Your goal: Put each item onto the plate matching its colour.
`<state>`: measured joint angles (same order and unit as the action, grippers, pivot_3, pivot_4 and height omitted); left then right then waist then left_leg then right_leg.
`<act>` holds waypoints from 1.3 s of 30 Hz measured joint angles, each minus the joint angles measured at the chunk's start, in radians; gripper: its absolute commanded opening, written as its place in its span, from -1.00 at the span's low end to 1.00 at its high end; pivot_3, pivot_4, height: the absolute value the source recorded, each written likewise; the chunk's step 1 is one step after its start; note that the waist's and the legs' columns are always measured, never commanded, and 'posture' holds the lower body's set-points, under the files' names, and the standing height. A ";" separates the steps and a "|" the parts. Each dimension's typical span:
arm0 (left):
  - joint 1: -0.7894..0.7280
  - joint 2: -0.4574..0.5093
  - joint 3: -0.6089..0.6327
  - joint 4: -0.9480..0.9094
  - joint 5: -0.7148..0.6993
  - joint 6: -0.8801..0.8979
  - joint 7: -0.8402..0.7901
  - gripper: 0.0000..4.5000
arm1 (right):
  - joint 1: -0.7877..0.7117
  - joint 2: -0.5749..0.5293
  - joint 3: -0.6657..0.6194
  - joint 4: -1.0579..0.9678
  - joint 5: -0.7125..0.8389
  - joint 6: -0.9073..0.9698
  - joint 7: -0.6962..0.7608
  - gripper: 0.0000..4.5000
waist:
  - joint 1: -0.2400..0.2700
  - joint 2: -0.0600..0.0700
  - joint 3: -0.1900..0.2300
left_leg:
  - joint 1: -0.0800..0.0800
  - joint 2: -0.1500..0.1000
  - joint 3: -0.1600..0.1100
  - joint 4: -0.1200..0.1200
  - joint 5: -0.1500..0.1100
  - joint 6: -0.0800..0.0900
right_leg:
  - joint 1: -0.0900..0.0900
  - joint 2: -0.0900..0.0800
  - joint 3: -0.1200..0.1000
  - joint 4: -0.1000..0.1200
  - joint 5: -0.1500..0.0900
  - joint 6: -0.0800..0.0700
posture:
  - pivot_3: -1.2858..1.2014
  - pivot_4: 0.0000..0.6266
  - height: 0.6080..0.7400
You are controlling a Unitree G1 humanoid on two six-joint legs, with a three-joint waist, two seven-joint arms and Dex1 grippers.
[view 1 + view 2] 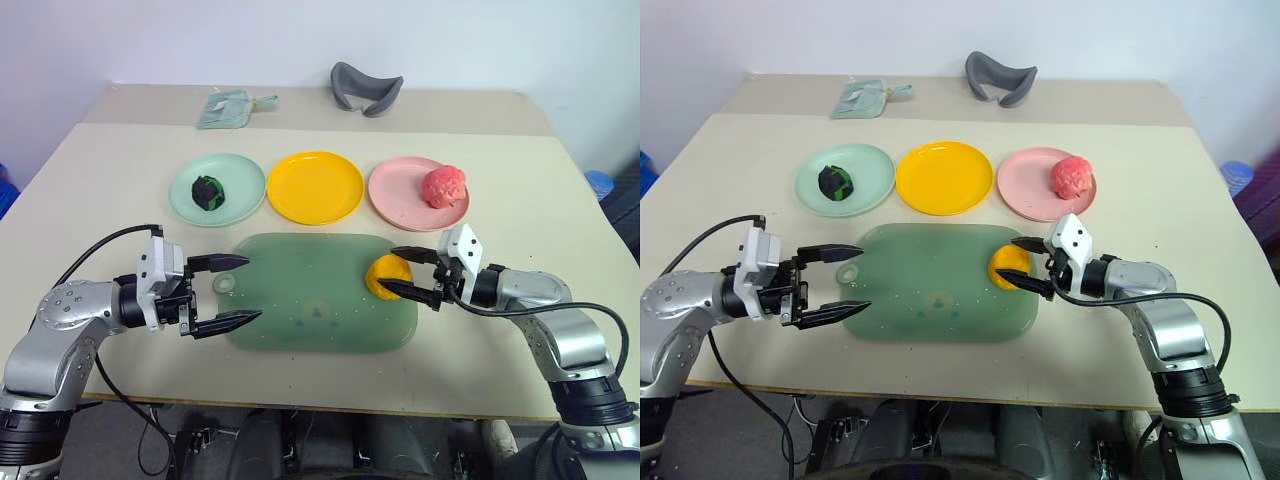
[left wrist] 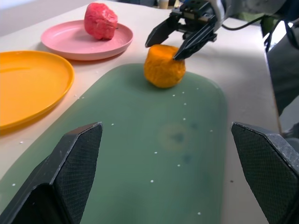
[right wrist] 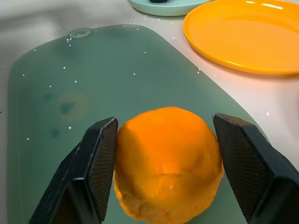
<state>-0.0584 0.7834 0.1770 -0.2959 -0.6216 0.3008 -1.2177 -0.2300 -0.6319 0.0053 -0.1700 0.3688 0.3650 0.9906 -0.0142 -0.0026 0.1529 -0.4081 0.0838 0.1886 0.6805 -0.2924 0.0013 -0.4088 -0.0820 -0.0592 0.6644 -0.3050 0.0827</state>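
Our right fingers (image 1: 412, 276) sit around the orange-yellow item (image 3: 168, 161) at the tray's (image 1: 300, 300) right edge, already closed on it, ready to lift it toward the yellow plate (image 1: 315, 187). Our left fingers (image 1: 228, 292) wait wide open, empty.

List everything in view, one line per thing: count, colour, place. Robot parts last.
Table: one, beige, under everything.
Tray: one, translucent green, near centre.
Orange toy food: one, orange-yellow, on the tray's right end.
Mint green plate: one, far left of the row.
Dark green toy food: one, green and black, on the mint green plate.
Yellow plate: one, middle of the row, bare.
Pink plate: one, right of the row.
Red toy food: one, pinkish-red, on the pink plate.
Grey pad: one, curved, far edge.
Pouch: one, pale green, far left.
Left claw: open, at the tray's left end.
Right claw: part shut, closed on the orange toy food.
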 measured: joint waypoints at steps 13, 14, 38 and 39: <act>-0.015 -0.005 -0.005 -0.001 -0.001 0.004 0.002 1.00 | -0.003 0.001 0.039 0.018 -0.014 -0.050 0.006 0.22 | 0.000 -0.002 -0.001 | 0.001 0.000 0.000 0.000 0.000 0.000 | 0.001 0.000 0.000 0.000 0.000 0.000 | 0.03 -0.52 1.00; -0.016 -0.005 -0.005 -0.002 -0.001 0.004 0.003 1.00 | -0.003 0.001 0.042 0.018 -0.014 -0.053 0.004 0.09 | -0.001 -0.003 -0.002 | 0.001 0.000 0.000 0.000 0.000 0.000 | 0.001 0.000 0.000 0.000 0.000 0.000 | 0.03 -0.52 1.00; -0.017 -0.023 -0.011 -0.023 0.000 0.017 0.044 1.00 | 0.013 0.017 0.060 0.020 -0.012 0.004 -0.017 0.98 | 0.001 -0.003 -0.002 | 0.000 0.000 0.000 0.000 0.000 0.000 | 0.000 0.000 0.000 0.000 0.000 0.000 | 0.03 -0.52 1.00; -0.017 -0.023 -0.012 -0.024 0.000 0.017 0.046 1.00 | 0.013 0.017 0.063 0.023 -0.022 -0.012 -0.018 0.98 | 0.001 -0.003 -0.002 | 0.000 0.000 0.000 0.000 0.000 0.000 | 0.000 0.000 0.000 0.000 0.000 0.000 | 0.03 -0.52 1.00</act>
<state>-0.0750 0.7599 0.1655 -0.3201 -0.6219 0.3176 -1.1722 -0.2170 -0.6148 0.0684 -0.1473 0.3471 0.3535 0.9725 -0.0136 -0.0052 0.1513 -0.4078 0.0838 0.1882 0.6808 -0.2924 0.0015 -0.4084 -0.0819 -0.0592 0.6645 -0.3051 0.0827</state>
